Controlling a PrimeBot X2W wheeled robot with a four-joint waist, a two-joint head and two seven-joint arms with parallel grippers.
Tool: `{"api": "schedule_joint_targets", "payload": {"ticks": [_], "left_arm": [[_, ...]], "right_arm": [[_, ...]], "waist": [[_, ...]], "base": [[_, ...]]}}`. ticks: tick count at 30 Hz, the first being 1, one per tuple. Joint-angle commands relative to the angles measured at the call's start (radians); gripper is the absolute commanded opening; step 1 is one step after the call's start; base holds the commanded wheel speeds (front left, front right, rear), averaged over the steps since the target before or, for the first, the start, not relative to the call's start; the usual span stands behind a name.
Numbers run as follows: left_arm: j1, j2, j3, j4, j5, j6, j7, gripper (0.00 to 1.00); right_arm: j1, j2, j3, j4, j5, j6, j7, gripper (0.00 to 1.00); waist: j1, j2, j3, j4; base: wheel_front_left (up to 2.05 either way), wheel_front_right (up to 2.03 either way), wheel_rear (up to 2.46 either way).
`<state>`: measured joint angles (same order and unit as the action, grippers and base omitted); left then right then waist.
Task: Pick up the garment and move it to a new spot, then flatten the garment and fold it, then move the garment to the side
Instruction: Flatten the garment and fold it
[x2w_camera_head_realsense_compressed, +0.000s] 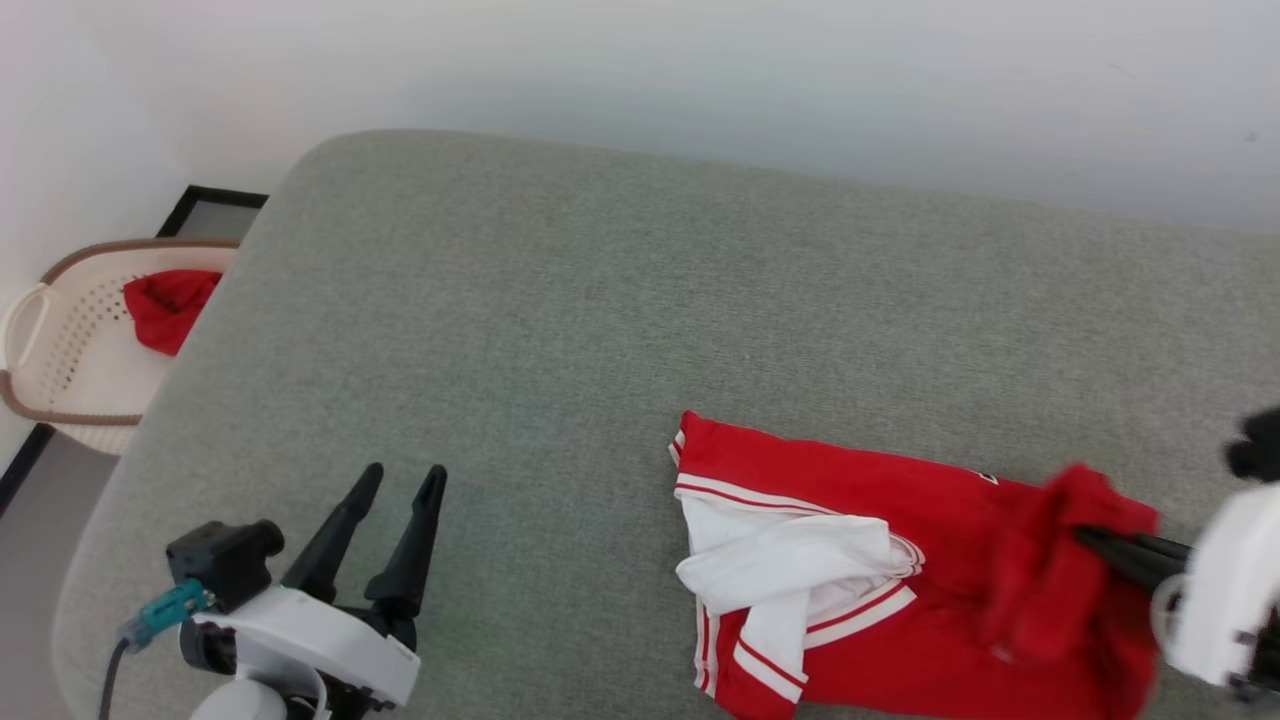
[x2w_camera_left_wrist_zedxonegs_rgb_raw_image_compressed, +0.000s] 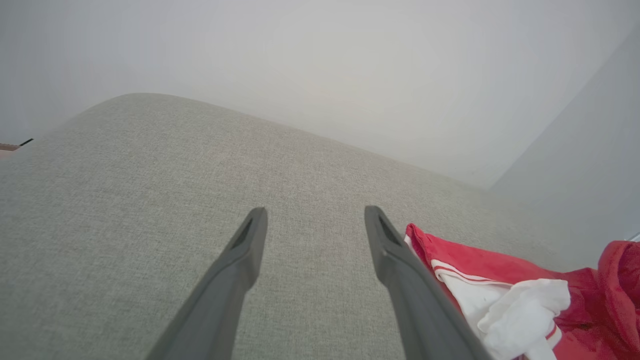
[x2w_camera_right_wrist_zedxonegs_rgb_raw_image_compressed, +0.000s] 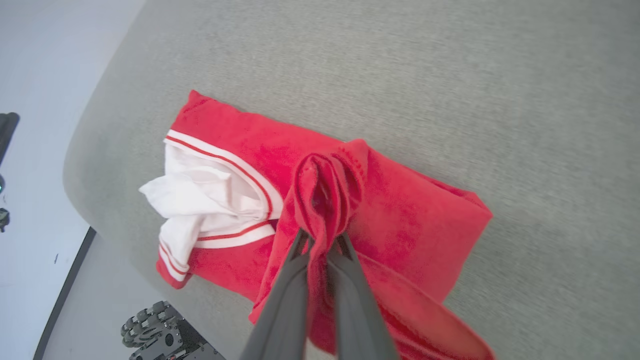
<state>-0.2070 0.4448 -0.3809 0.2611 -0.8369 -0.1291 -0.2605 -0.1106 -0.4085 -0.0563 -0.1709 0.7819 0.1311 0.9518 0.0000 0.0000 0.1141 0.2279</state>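
right fingers (x2w_camera_right_wrist_zedxonegs_rgb_raw_image_compressed: 282, 305) pinching garment (x2w_camera_right_wrist_zedxonegs_rgb_raw_image_compressed: 400, 215), lengthwise left-right, sleeve (x2w_camera_right_wrist_zedxonegs_rgb_raw_image_compressed: 200, 195) left

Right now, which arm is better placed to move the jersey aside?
Right. The right gripper is shut on a bunched fold of the garment, so it can probably drag it. The left gripper is open over bare cushion, apart from the garment.

Readable text: none was legible in any view.
Red fabric jersey with white sleeves and red-and-white striped trim (x2w_camera_head_realsense_compressed: 880, 490): lay folded; a small black corner mark (x2w_camera_head_realsense_compressed: 986, 478) showed at its far edge, too small and too cut off to be read.
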Motion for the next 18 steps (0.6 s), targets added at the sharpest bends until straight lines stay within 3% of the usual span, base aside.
{"api": "schedule_joint_targets", "payload": {"ticks": [1,9,18], "left_arm": [[-0.010,-0.004,-0.004,0.003,-0.007,-0.002,-0.005,1.00],[-0.034,-0.017,-0.021,0.017,-0.018,-0.002,-0.004,1.00],[-0.057,-0.040,-0.035,0.030,-0.024,-0.003,-0.004,1.00]], "right_arm": [[-0.031,0.018,0.033,-0.008,-0.013,-0.001,0.001,0.00],[-0.140,0.106,0.221,0.048,-0.040,-0.001,-0.036,0.00],[-0.258,0.178,0.416,0.197,-0.093,-0.001,-0.138,0.00]], "waist": [[0.0000,0.0000,0.000,0.008],[0.0000,0.0000,0.009,0.043],[0.0000,0.0000,0.030,0.070]], "base": [[0.00,0.00,0.00],[0.00,0.00,0.00],[0.00,0.00,0.00]]}}
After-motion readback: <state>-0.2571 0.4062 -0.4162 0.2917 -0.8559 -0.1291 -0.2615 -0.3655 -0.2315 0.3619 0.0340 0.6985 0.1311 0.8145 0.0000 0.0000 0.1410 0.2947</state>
